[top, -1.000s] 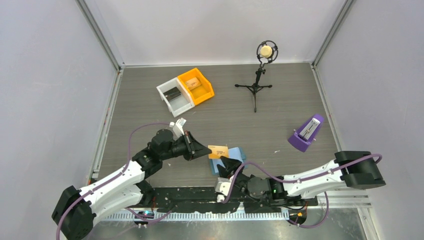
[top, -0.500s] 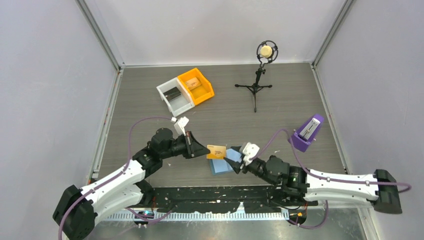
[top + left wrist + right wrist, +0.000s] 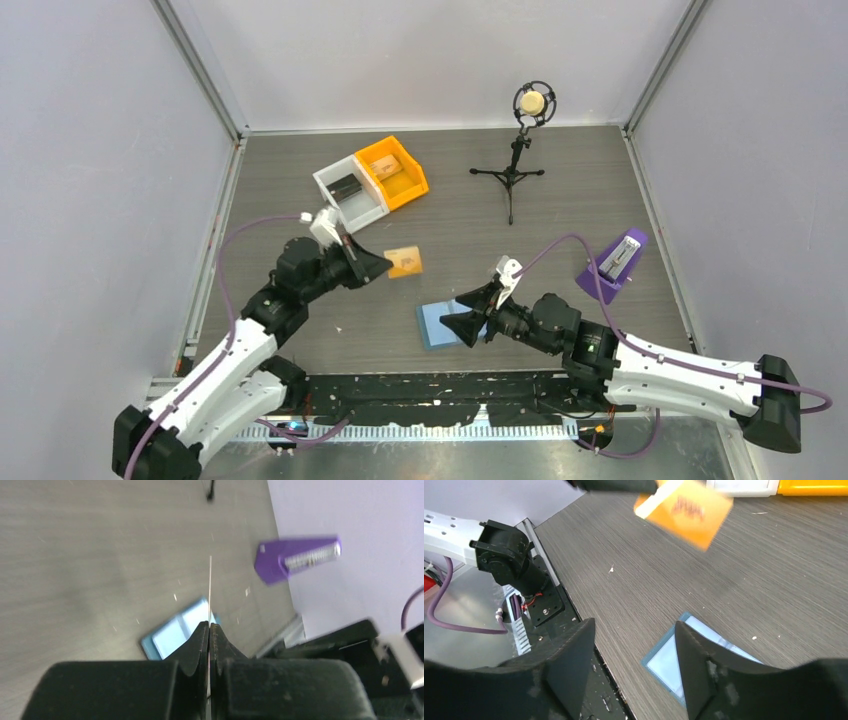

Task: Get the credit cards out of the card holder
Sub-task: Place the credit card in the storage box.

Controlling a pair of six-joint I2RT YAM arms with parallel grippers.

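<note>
Fingers (image 3: 196,647) of the left gripper (image 3: 378,266) are pressed together on the tan credit card (image 3: 404,262), which is gripped by one edge and is seen edge-on as a thin pale line in the left wrist view. In the top view the card is held left of centre, well apart from the card holder (image 3: 436,323) and just below the white bin (image 3: 366,220) and the orange bin (image 3: 416,178).

The light-blue holder is laid flat at lower centre, a paler inner panel showing, close to the near edge of the table (image 3: 480,240) and the black rail (image 3: 400,385) of the arm bases. The right gripper (image 3: 464,313) is spread wide over the holder's right side (whether contact is made cannot be told). In the right wrist view the holder is partly hidden behind the right-hand dark finger.

A dark flat item (image 3: 345,187) is seen in the white bin, too small to be identified. Bare tabletop is seen between holder and bins, and rightward as far as the purple stand (image 3: 612,265) near the right edge. The microphone tripod (image 3: 512,170) is set at upper centre.
</note>
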